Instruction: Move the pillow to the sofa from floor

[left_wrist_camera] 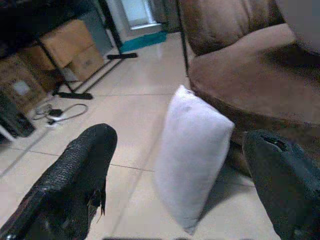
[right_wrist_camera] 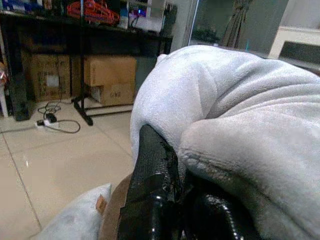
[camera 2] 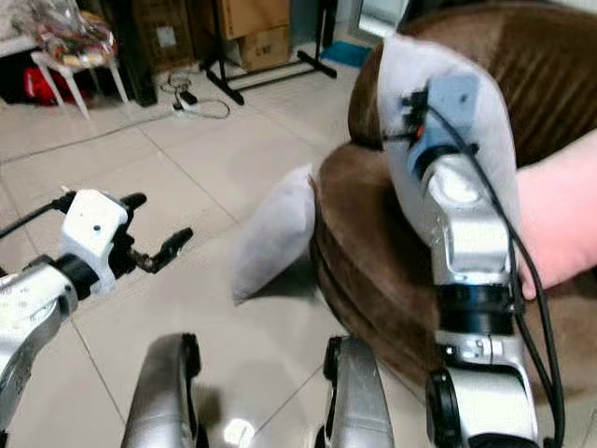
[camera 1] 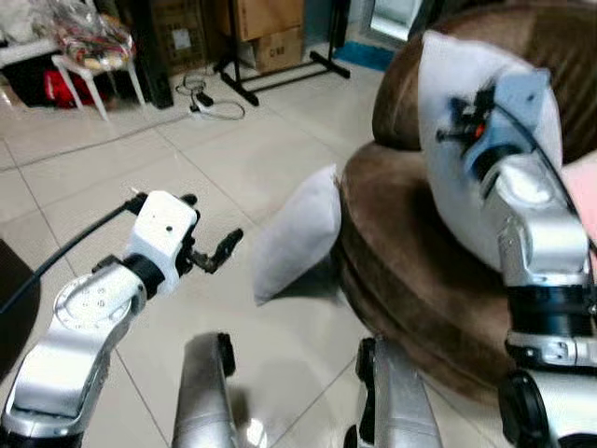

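From the head camera's left eye, the right gripper [camera 1: 464, 126] is raised at about two o'clock, its fingers buried in a pale grey pillow [camera 1: 448, 196] held up over the brown sofa [camera 1: 410, 271]. A second grey pillow [camera 1: 300, 233] stands on edge on the tiled floor [camera 1: 140, 177] near the centre, leaning against the sofa's base. The left gripper [camera 1: 213, 254] hovers at about nine o'clock, above the floor and well apart from that pillow. The right eye adds a pink pillow lying on the sofa at three o'clock beside the held pillow. The left wrist camera looks between two fingers [left_wrist_camera: 75, 175] spread wide, toward the floor pillow propped against the sofa. The right wrist camera shows a black finger [right_wrist_camera: 150, 190] clamped into folds of the held pillow, with cardboard boxes [right_wrist_camera: 107, 77] at ten o'clock.
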Controlling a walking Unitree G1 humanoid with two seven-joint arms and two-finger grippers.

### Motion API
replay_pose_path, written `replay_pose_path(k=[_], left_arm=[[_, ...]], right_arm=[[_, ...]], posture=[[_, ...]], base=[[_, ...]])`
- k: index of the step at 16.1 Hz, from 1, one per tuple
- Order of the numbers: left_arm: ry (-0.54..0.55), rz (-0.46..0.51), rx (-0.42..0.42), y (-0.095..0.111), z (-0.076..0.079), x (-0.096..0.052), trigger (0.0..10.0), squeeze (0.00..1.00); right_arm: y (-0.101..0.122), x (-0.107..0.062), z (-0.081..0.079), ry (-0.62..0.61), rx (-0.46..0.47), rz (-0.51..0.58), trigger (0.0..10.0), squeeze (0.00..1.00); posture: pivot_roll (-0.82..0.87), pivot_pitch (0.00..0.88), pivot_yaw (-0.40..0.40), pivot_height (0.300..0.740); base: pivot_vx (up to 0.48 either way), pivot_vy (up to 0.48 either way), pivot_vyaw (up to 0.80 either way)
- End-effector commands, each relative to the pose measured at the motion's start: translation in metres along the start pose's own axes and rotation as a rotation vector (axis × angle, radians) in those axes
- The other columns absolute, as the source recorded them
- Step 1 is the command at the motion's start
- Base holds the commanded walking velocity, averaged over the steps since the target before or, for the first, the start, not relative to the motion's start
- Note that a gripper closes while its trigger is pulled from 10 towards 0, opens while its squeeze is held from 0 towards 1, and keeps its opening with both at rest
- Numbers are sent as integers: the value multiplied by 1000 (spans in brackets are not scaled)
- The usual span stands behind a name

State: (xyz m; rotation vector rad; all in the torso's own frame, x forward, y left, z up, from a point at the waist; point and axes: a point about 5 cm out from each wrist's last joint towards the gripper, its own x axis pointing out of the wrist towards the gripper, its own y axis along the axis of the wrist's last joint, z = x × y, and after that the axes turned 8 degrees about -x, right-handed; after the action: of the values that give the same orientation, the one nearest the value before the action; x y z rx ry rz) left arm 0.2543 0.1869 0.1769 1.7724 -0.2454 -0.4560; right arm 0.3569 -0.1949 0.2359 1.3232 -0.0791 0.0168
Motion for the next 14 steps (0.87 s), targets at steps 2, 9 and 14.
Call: replay_pose_path(k=[2,9,14], left_arm=[[75,-33,69,-7,-5,3,10000,0],[160,33,147,-4,-5,9,10000,0],[171,42,143,-5,-5,9,10000,0]], right_arm=[[-20,-5,2,-39,20,-84,10000,0],[-42,-27,2,-71,25,-147,10000,0],[-40,-28,2,-72,32,-146,10000,0]], posture=[[48,0,-41,575],[41,0,-37,645],[39,0,-38,695]], base=[[0,0,0],[0,0,0],[0,0,0]])
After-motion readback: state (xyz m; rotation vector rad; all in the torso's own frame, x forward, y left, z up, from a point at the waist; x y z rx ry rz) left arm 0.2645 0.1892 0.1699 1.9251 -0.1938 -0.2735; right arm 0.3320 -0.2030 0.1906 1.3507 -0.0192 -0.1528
